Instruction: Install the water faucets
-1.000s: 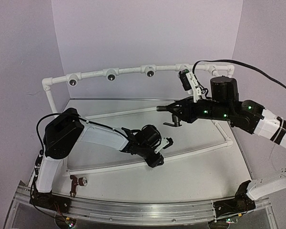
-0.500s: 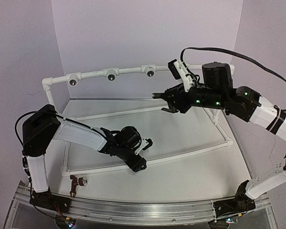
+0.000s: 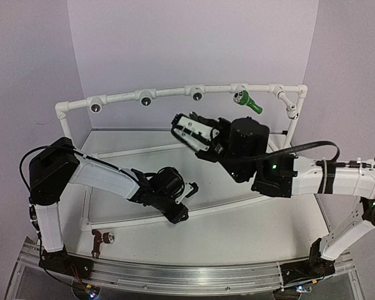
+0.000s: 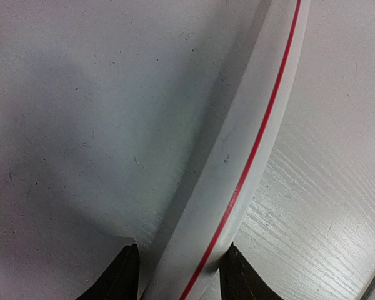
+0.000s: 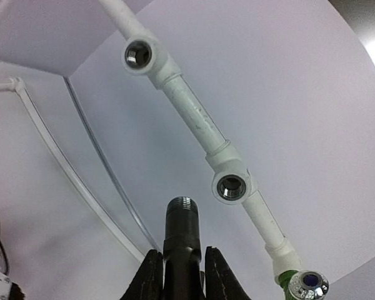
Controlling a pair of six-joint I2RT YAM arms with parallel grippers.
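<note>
My right gripper (image 5: 182, 250) is shut on the black faucet (image 5: 181, 225), whose threaded end points up at the white pipe frame. An empty tee socket (image 5: 231, 187) lies just right of and beyond that end, apart from it. The green faucet (image 3: 248, 101) sits in a socket at the frame's right, also seen as the green faucet (image 5: 303, 284). The reddish-brown faucet (image 3: 100, 238) lies on the table at the near left. My left gripper (image 3: 186, 201) straddles the frame's front floor pipe (image 4: 237, 162) and is closing on it; in its own view the left gripper (image 4: 182, 247) has a finger on each side.
The top pipe carries three empty sockets (image 3: 146, 100) left of the green faucet. The frame's upright (image 3: 67, 131) stands at the far left. An aluminium rail (image 3: 187, 275) runs along the near table edge. Walls close in behind and on both sides.
The right arm swung left from the frame's right end, rolling its wrist, still holding the black faucet. The left arm drew back; its gripper is now closing on the floor pipe.
</note>
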